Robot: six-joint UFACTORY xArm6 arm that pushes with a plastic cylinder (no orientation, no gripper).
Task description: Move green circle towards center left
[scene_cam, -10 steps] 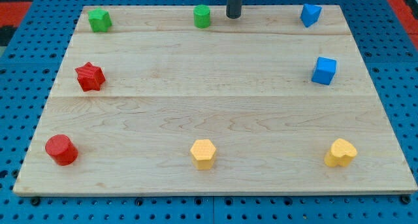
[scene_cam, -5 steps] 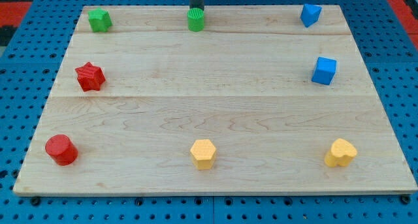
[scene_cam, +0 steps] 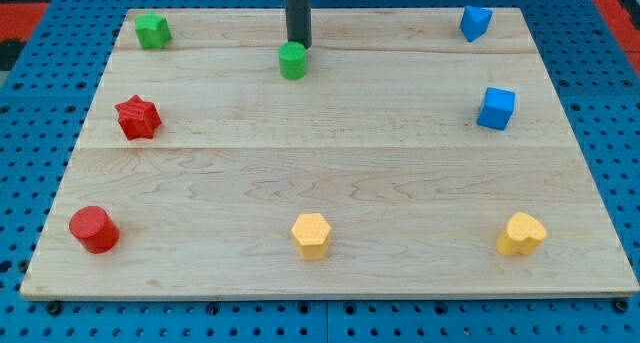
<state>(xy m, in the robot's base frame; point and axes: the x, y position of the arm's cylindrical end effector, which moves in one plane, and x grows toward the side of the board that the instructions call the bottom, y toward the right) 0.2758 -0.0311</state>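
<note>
Your rod carries no pincer, so there is no grip state to read. My tip [scene_cam: 298, 46] sits against the top edge of the green circle [scene_cam: 292, 60], near the board's [scene_cam: 330, 173] top middle. Left of the tip lies a second green block [scene_cam: 152, 30]; lower left, the red star [scene_cam: 137, 117].

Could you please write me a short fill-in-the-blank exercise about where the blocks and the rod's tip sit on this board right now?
1. My tip touches the green circle on the side facing the view's ____.
2. The block nearest the board's top-left corner is coloured ____.
3. The red star lies toward the view's ____ from the red cylinder.
4. Along the view's bottom edge there are ____ yellow blocks.

Missing words: top; green; top; two
</note>
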